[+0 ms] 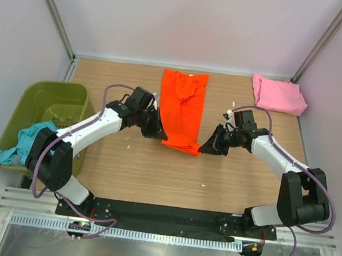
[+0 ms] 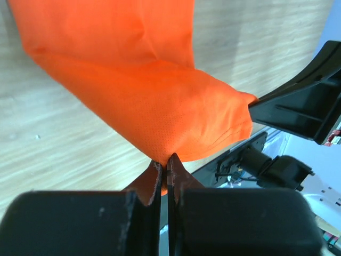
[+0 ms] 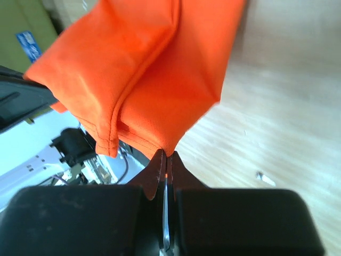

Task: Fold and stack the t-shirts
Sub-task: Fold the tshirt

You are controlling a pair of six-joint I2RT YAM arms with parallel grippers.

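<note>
Both clamped tight: your left hand [image 1: 159,133] and right hand [image 1: 205,149] pinch the near corners of the orange t-shirt [image 1: 183,104]; its length runs straight away.

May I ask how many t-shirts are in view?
3: orange t-shirt mid-table, pink t-shirt at the far right corner, teal t-shirt draped over the green tub; more may hide inside.

orange t-shirt [image 1: 183,107] | pink t-shirt [image 1: 279,95] | teal t-shirt [image 1: 24,140] | olive-green tub [image 1: 36,101] | wood-grain table [image 1: 239,181]
</note>
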